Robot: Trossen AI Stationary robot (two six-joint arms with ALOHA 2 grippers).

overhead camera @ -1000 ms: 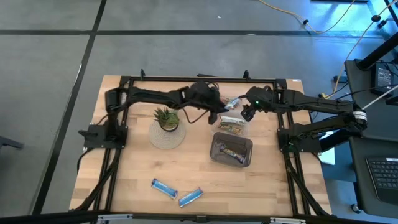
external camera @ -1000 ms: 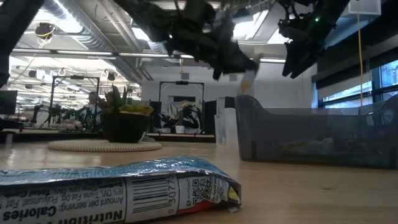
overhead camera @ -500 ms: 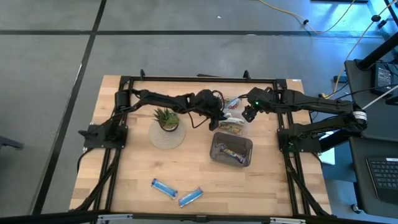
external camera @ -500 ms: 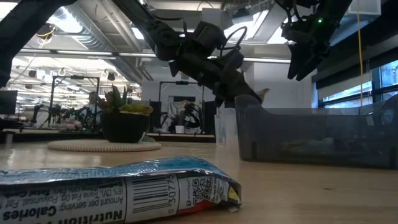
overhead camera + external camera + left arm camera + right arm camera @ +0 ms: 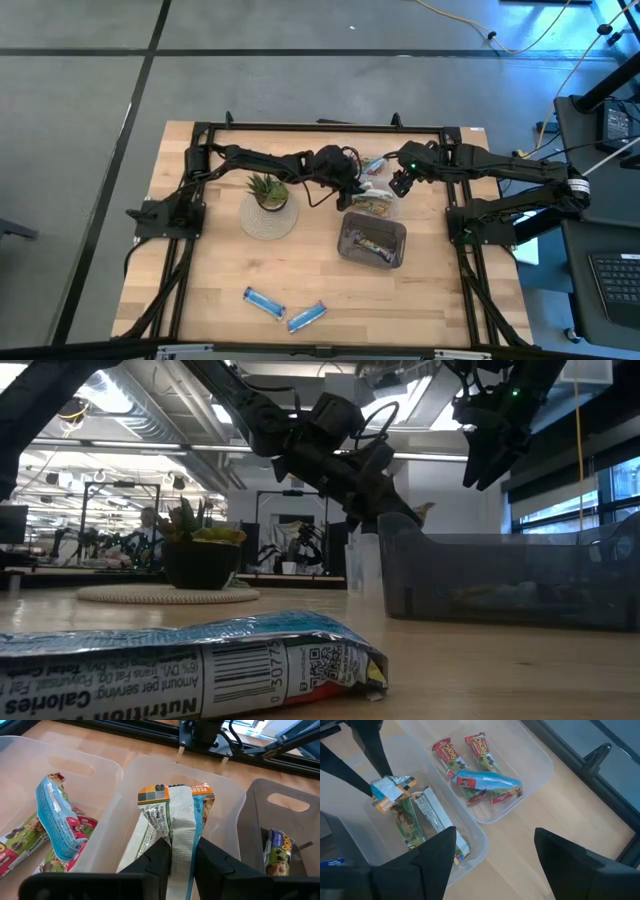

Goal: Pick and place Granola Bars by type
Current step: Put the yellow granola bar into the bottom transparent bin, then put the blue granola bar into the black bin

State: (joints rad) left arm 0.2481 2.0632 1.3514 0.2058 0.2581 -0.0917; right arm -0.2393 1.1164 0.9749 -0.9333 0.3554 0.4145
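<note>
We see the left gripper point(image 5: 181, 857) pinching a silvery-white bar point(image 5: 176, 827) over the middle clear bin point(image 5: 232, 807); the right gripper point(image 5: 492, 855) hangs spread above the neighbouring bins.

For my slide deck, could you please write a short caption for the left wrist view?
Left end effector holds a silvery-white granola bar over the middle clear bin.
</note>
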